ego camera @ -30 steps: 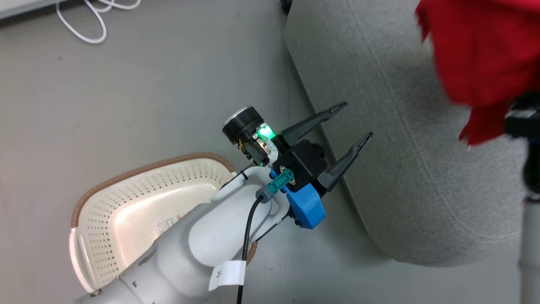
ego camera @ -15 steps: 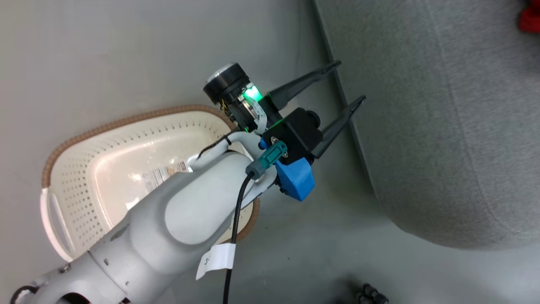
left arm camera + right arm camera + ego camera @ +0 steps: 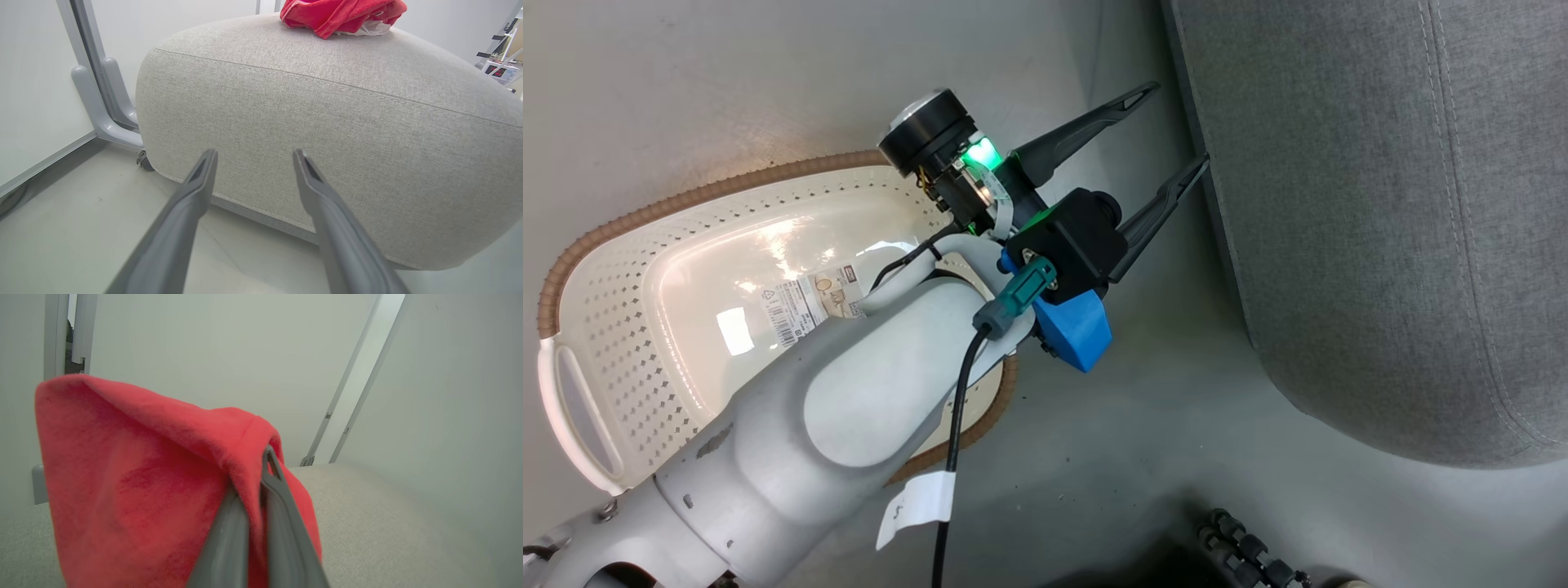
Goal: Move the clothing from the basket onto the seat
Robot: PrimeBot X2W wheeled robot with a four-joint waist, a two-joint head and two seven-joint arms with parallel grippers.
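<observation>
The cream-white basket (image 3: 686, 200) with its brown rim lies on the floor at the left, showing only a paper label (image 3: 809, 298) inside. My left arm crosses over it. My left gripper (image 3: 1176, 122) is open with nothing between its fingers, its tips close to the side of the grey seat (image 3: 1380, 204). In the left wrist view the left gripper (image 3: 254, 153) faces the seat's (image 3: 327, 122) side, and red clothing (image 3: 343, 16) with white trim lies on top. My right gripper (image 3: 255, 473) is shut on a red piece of clothing (image 3: 143, 490) hanging over the seat (image 3: 388, 522).
Grey floor runs between basket and seat. A black ribbed hose (image 3: 1241, 547) lies at the bottom. A grey frame leg (image 3: 102, 102) and a caster (image 3: 143, 159) stand left of the seat by white wall panels. A small device with a red display (image 3: 500, 73) is far right.
The head camera has swung, so the basket fills more of the left and the red clothing has left that view. The left gripper stays open beside the seat's edge.
</observation>
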